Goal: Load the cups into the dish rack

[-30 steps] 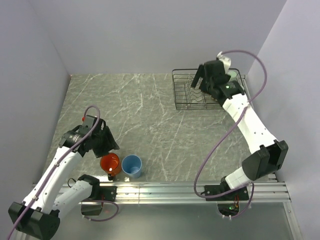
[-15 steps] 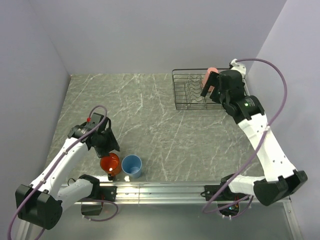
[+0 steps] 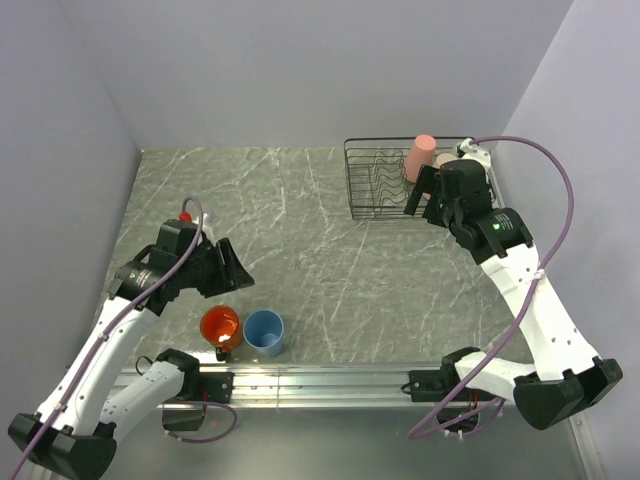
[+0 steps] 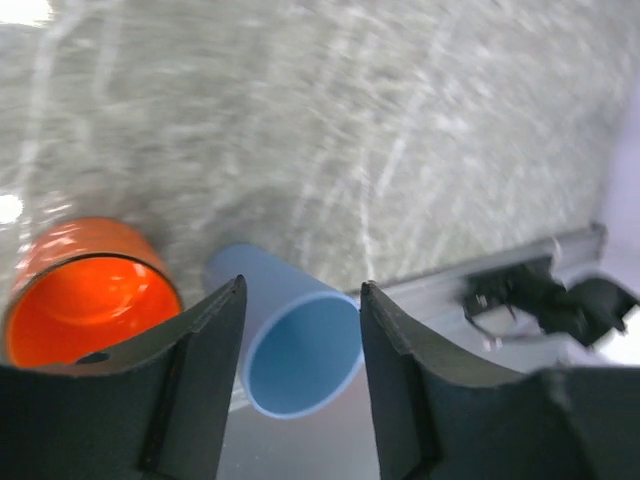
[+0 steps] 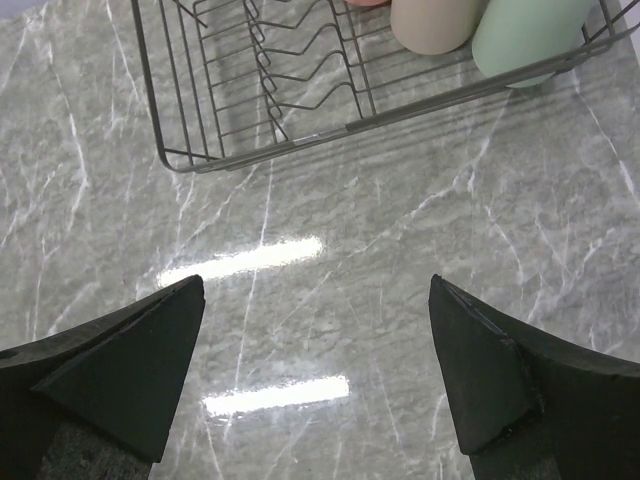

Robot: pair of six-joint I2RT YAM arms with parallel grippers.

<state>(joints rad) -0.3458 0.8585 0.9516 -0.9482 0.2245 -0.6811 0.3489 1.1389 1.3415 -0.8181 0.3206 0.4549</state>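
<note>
Left gripper (image 4: 300, 290): parted, holding nothing, poised over the light blue cup (image 4: 300, 365), well apart from the dish rack (image 3: 375, 190).
Our approach: we'd descend straight and straddle its rim.
In the way: orange mug (image 3: 219, 326) just beside it.
Right gripper (image 5: 315, 285): spread wide, empty, near the rack.
Racked: salmon pink cup (image 3: 419, 155), beige cup (image 5: 432, 22), pale green cup (image 5: 530, 35).

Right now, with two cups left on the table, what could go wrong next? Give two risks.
1. The blue cup and orange mug stand side by side by the front rail; the open left gripper reaching for one could knock the other over.
2. The open right gripper hangs close to the dish rack and its tall pink cup; a careless swing might snag a wire or tip that cup.
</note>
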